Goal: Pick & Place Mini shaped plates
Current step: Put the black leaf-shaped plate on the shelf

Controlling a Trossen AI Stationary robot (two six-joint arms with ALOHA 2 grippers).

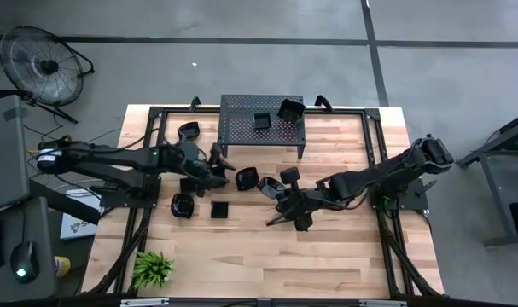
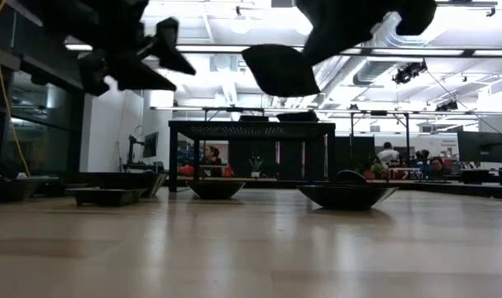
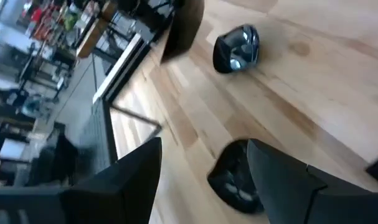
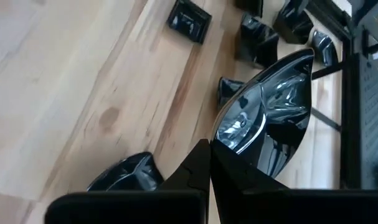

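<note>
The right gripper held a plate above the bench, fingers closed on its rim, the plate tilted on edge, long axis running away from the fingers. The left gripper hovered open-fingered near the stand.

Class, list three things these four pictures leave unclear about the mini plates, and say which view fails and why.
1. Plate count: in the high view the arms overlap the dishes at the table's middle.
2. The shape of the plate in the shut right gripper: the right wrist view shows one part, the low view a dark silhouette.
3. The dishes on the perforated stand: too small in the high view; the low view looks from below its top.
</note>
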